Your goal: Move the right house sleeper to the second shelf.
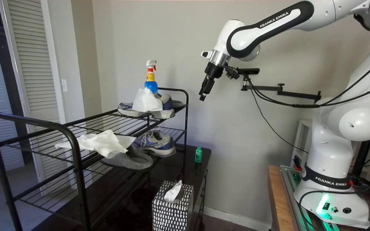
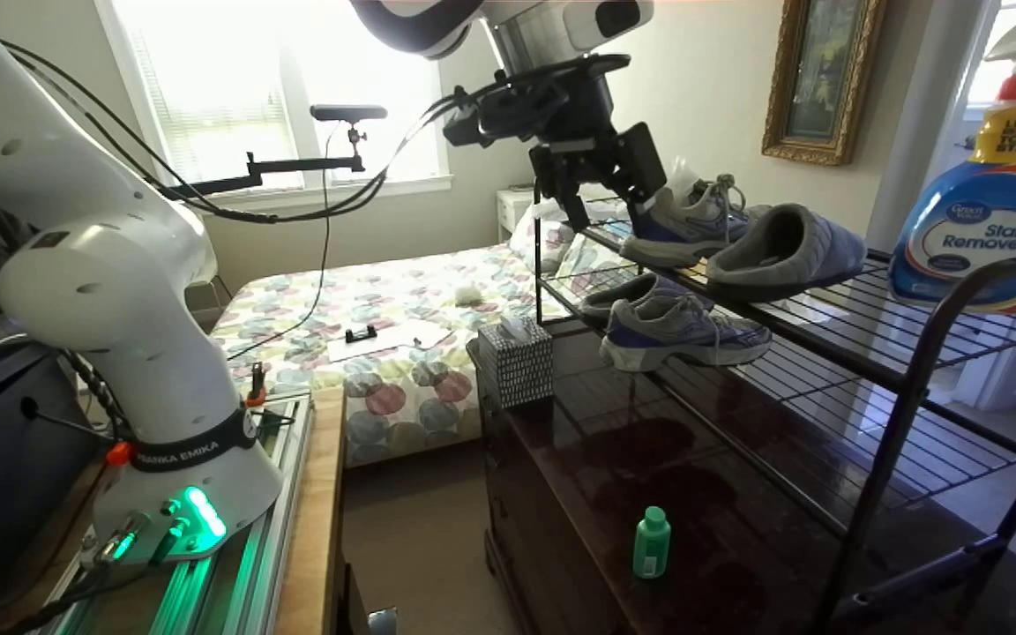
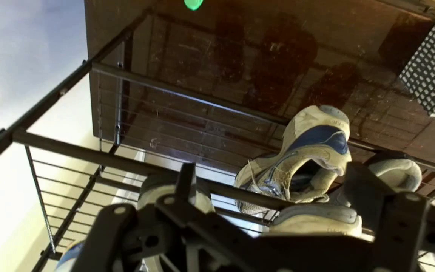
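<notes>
Soft grey slipper (image 2: 812, 254) on rack's (image 2: 911, 384) top tier

In an exterior view, left to right: gripper (image 2: 614, 214) spread, holding nothing, apart from rack; other slipper (image 2: 618, 300), rack's lower tier; likely target, the top-tier one. Should be light, squashy upper, stiffer sole, grippy, unbreakable. Pinch one side wall at the opening, gently.

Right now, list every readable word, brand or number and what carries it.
"FRANKA EMIKA": arm link.
"FRANKA EMIKA": base band.
"Great Value", small: spray bottle.
"Stain Remover": same bottle.
"LIFTS", then "TOUGH STAINS": its yellow label.
Too small or blurred: the yellow label's middle line, print on green bottle, sneaker heel, base display.
No legible numbers.
</notes>
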Controlling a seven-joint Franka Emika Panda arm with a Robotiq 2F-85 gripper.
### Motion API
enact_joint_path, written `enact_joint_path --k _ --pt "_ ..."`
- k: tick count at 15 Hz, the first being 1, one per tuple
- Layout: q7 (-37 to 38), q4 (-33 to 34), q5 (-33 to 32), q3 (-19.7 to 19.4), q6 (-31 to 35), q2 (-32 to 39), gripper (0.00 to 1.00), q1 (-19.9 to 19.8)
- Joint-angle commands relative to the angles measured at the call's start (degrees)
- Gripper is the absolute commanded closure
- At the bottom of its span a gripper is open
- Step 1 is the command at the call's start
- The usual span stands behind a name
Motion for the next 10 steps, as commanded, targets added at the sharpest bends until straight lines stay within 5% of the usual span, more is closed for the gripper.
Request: enact_joint_path --k 1,4,10 --pt "-1.3 1.4 0.3 1.2 8.0 4.8 0.00 1.5" --pt "1.9 2.9 -3.4 3.8 14.6 9.9 0.00 0.0" --pt "2.5 2.4 -4.2 4.6 14.2 10.2 0.00 -1.0"
